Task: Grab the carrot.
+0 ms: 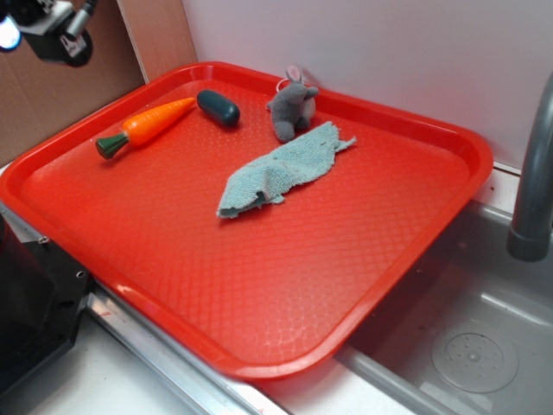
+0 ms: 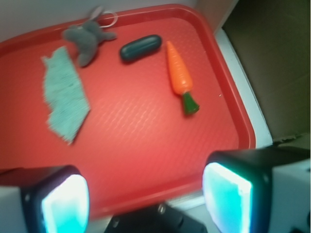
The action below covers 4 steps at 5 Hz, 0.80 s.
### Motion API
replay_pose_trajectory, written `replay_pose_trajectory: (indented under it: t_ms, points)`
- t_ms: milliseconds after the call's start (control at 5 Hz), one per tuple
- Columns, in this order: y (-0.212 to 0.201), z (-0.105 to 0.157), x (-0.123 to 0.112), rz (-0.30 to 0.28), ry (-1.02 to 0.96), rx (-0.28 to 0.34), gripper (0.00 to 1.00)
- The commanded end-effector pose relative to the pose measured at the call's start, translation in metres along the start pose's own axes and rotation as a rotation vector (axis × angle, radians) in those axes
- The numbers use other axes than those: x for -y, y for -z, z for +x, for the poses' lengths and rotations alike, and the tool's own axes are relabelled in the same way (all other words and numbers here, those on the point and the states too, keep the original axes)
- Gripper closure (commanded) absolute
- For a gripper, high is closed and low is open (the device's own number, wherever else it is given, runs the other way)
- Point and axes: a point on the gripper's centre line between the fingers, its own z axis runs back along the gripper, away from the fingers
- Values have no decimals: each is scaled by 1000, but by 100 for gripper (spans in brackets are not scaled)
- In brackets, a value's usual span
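Carrot (image 1: 149,124): in the exterior view it lies flat on the red tray (image 1: 259,285), in the far left corner region, green stub toward the left rim and tapered tip toward a dark green oval toy (image 1: 218,107), which sits just beside the tip; whether the two touch cannot be told. Nothing grips the carrot. The end effector (image 1: 54,28) is only partly in frame at the upper left, raised and outside the tray rim, well apart from the carrot; its opening cannot be judged here. Judgement: the task is at its start, with approach, descent and closing all left to do.

Room for movement, same view: a grey plush mouse (image 1: 292,105) and a crumpled blue-grey cloth (image 1: 276,175) lie to the right of the carrot, clear of it. The raised tray rim runs close along the carrot's left and far sides. A sink (image 1: 484,337) and a grey faucet (image 1: 536,164) stand at the right, well apart.

Wrist view: the carrot (image 2: 178,74) lies ahead near the right rim of the tray (image 2: 238,111), stub nearest the camera, the oval toy (image 2: 141,48) beside its tip. The end effector (image 2: 146,199) stands wide, its two glowing fingers (image 2: 65,204) apart and holding nothing. Open tray floor lies on the carrot's near side and to its left; judged the freer side for closing.
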Motion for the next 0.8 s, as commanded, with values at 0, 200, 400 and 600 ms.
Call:
replay_pose_trajectory:
  t_ms: [0,200,400,600]
  points:
    - [65,60,-28,101,-93,75,0]
    - [101,82,-42,124,-96,75,0]
    - [123,90,-54,133,-103,43,0]
    - [145,94,-68,118,-103,1,0]
